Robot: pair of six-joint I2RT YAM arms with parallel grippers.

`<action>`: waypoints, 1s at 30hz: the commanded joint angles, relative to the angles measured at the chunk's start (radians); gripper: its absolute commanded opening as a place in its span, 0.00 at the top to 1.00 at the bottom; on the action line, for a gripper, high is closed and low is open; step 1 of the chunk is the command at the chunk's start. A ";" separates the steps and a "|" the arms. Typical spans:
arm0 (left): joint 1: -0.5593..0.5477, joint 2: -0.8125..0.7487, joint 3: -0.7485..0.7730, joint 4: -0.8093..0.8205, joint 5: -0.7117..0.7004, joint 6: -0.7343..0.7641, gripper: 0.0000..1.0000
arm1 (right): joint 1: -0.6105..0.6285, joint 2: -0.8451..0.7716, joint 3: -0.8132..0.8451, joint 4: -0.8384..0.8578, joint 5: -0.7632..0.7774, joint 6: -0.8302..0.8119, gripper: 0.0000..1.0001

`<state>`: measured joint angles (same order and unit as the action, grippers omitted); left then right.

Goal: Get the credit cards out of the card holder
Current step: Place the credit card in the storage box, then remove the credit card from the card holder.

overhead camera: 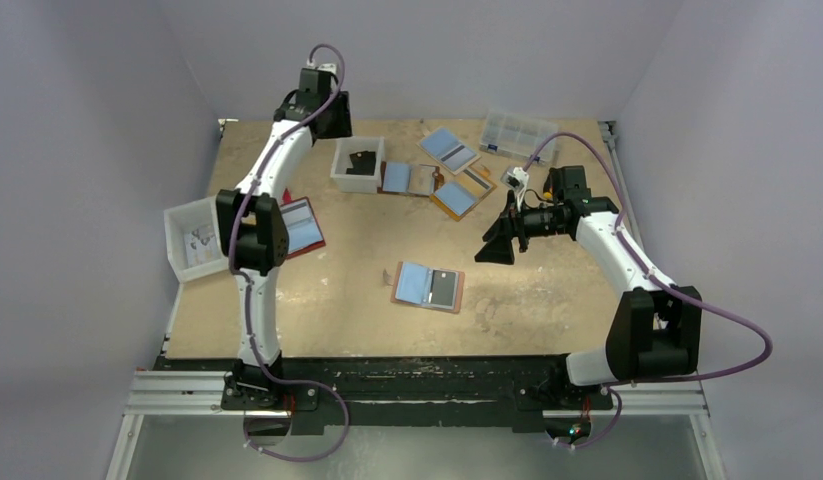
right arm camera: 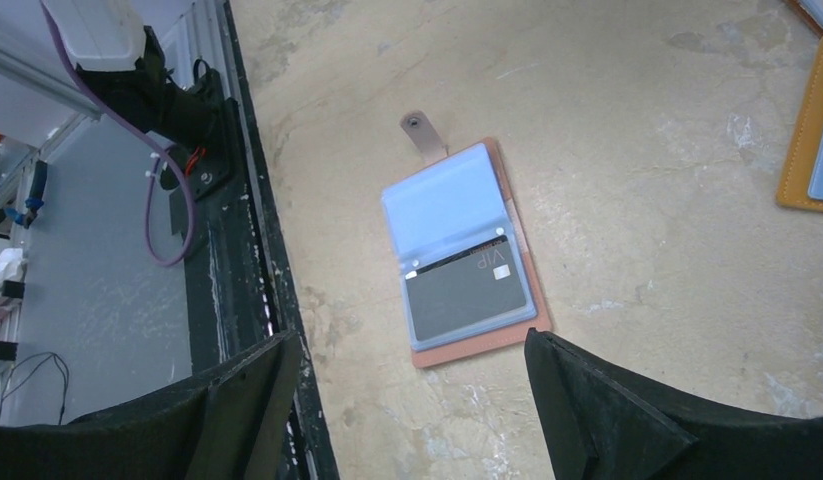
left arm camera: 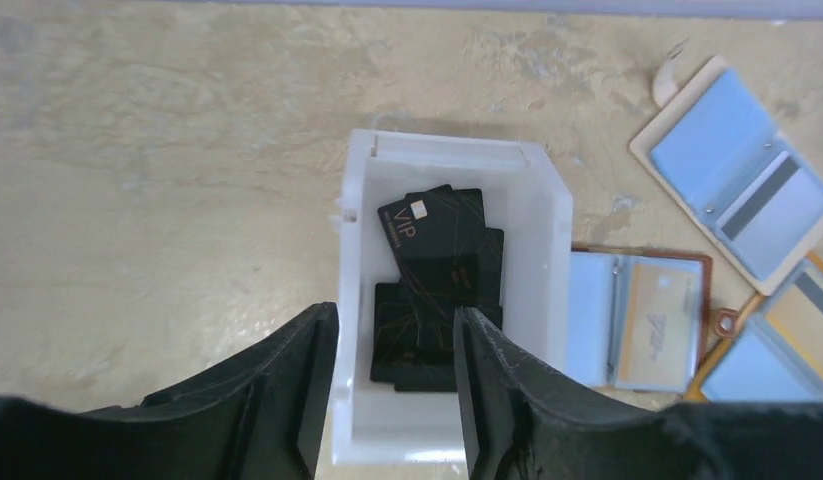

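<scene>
Left gripper [left arm camera: 395, 340] hangs jaws apart over bin [left arm camera: 552, 220]. Right gripper [right arm camera: 407, 345], jaws wide, should pinch the grey card [right arm camera: 462, 300] by its exposed edge, sliding it from holder [right arm camera: 457, 353].

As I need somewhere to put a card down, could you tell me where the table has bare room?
Bare board lies between the card holder and the white bin, and between the card holder and the left arm. The back is crowded around the open wallets and clear box.

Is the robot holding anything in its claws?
Nothing is held. The left gripper is open above the white box, and the right gripper is open to the right of the wallet.
</scene>
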<state>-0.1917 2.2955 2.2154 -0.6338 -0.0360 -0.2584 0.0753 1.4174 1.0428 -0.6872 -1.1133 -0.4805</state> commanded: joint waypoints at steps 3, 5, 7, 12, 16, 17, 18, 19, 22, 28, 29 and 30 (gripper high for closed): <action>0.007 -0.450 -0.360 0.237 -0.054 -0.031 0.40 | -0.006 -0.052 0.000 -0.014 0.047 -0.047 0.09; 0.015 -0.584 -0.542 0.322 -0.027 -0.072 0.27 | -0.006 -0.064 0.002 -0.029 0.071 -0.070 0.09; 0.024 -0.719 -0.718 0.408 0.023 -0.116 0.15 | -0.006 -0.077 0.002 -0.042 0.083 -0.095 0.09; 0.045 -0.975 -1.017 0.476 0.131 -0.192 0.01 | -0.006 -0.110 0.000 -0.079 0.083 -0.175 0.09; 0.046 -1.118 -1.139 0.473 0.255 -0.237 0.01 | -0.005 -0.122 0.011 -0.094 0.100 -0.191 0.09; 0.046 -1.144 -1.163 0.463 0.281 -0.258 0.01 | -0.006 -0.126 0.018 -0.104 0.110 -0.198 0.09; 0.046 -1.169 -1.185 0.449 0.307 -0.273 0.01 | -0.005 -0.130 0.024 -0.112 0.119 -0.204 0.09; 0.046 -1.196 -1.206 0.437 0.336 -0.282 0.01 | -0.006 -0.136 0.029 -0.125 0.126 -0.210 0.09; 0.046 -1.246 -1.266 0.391 0.406 -0.298 0.02 | -0.005 -0.162 0.036 -0.147 0.145 -0.225 0.08; 0.046 -1.370 -1.394 0.345 0.451 -0.329 0.02 | -0.015 -0.222 0.012 -0.171 0.174 -0.230 0.08; 0.046 -1.391 -1.414 0.349 0.455 -0.346 0.02 | -0.018 -0.232 0.007 -0.175 0.174 -0.231 0.08; 0.046 -1.408 -1.432 0.350 0.457 -0.363 0.02 | -0.021 -0.241 0.002 -0.179 0.175 -0.231 0.08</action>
<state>-0.1486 0.9611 0.8452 -0.2825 0.3592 -0.5510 0.0666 1.2278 1.0428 -0.8341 -0.9558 -0.6853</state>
